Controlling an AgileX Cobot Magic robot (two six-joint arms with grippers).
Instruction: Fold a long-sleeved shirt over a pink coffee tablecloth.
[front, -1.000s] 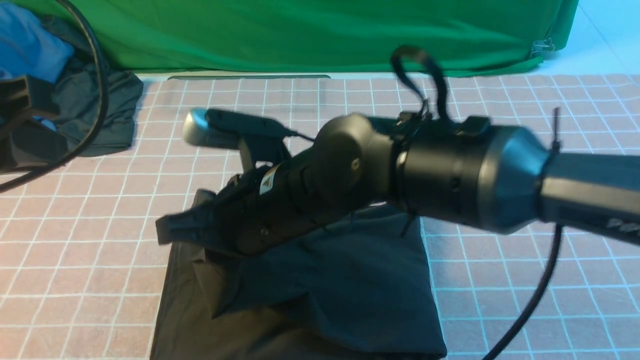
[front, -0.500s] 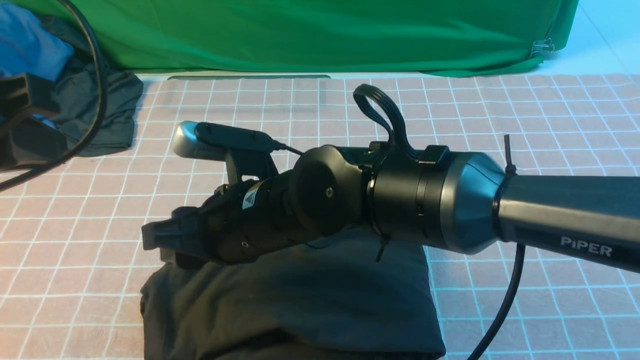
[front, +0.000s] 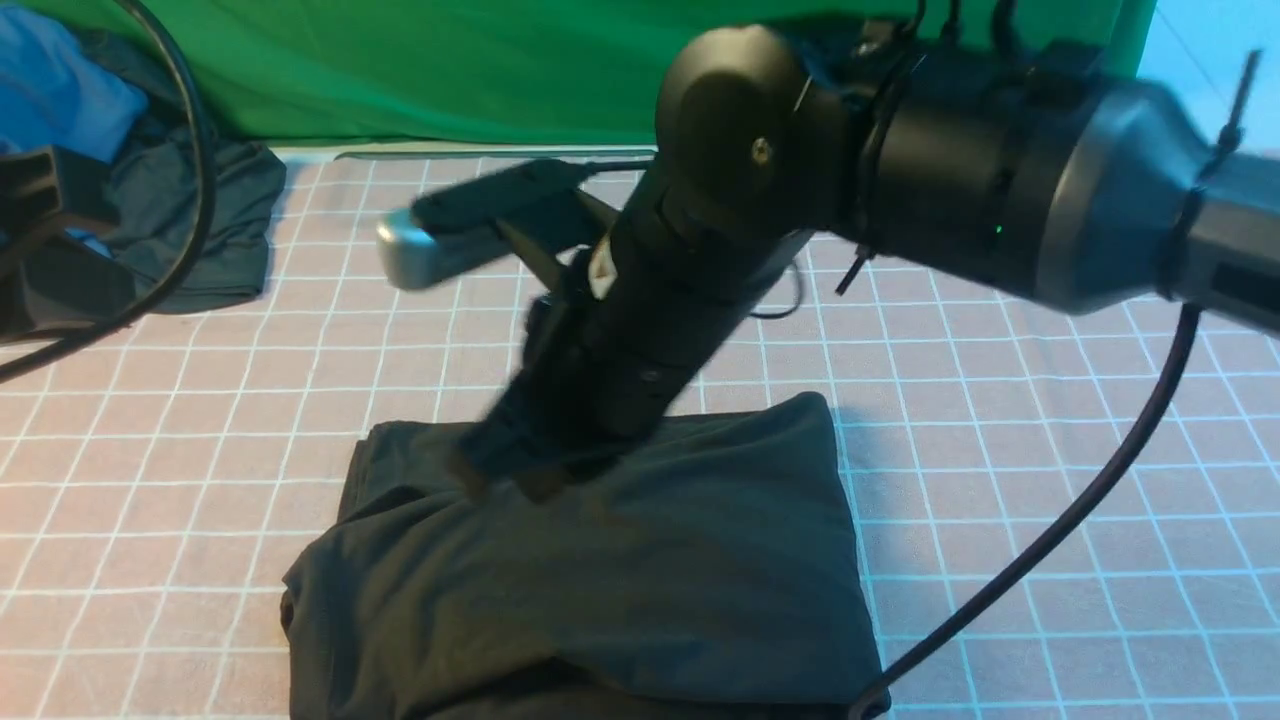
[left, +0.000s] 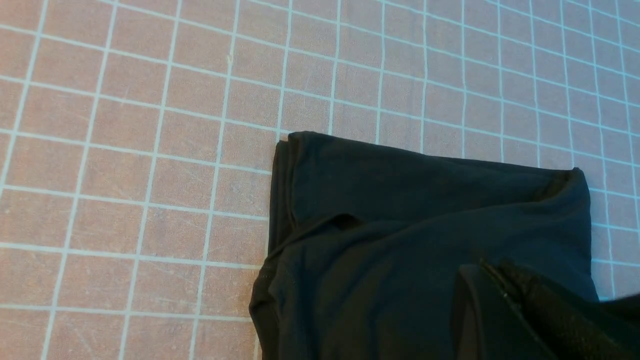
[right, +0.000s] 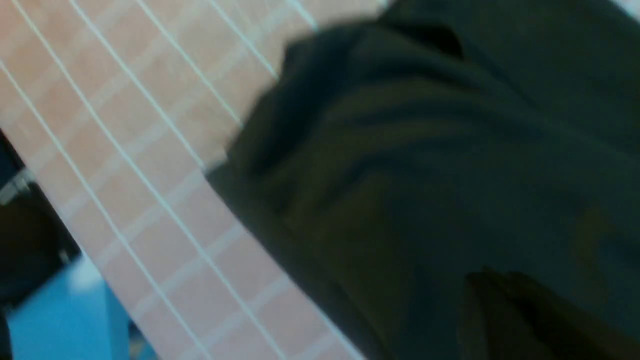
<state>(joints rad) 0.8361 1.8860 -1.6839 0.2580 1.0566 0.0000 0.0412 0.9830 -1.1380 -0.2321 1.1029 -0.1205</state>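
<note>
Toward 6 o'clock in the front view, the long-sleeved shirt (front: 620, 570) lies folded into a dark block on the pink coffee tablecloth (front: 1050, 400) that covers the surface. From 2 o'clock the right arm (front: 900, 160) slants down to it. The blurred right end effector (front: 505, 480) is above the shirt, in from its 11 o'clock corner, fingers drawn together; whether it pinches cloth cannot be told. A green cloth (front: 600, 70) hangs at 12 o'clock, and a blue garment (front: 50, 90) lies at 10. The left wrist view shows the left end effector (left: 487, 270) closed on nothing, with the shirt's folded corner on the grid beyond it. The right wrist view is blurred: dark shirt against pink cloth.
</note>
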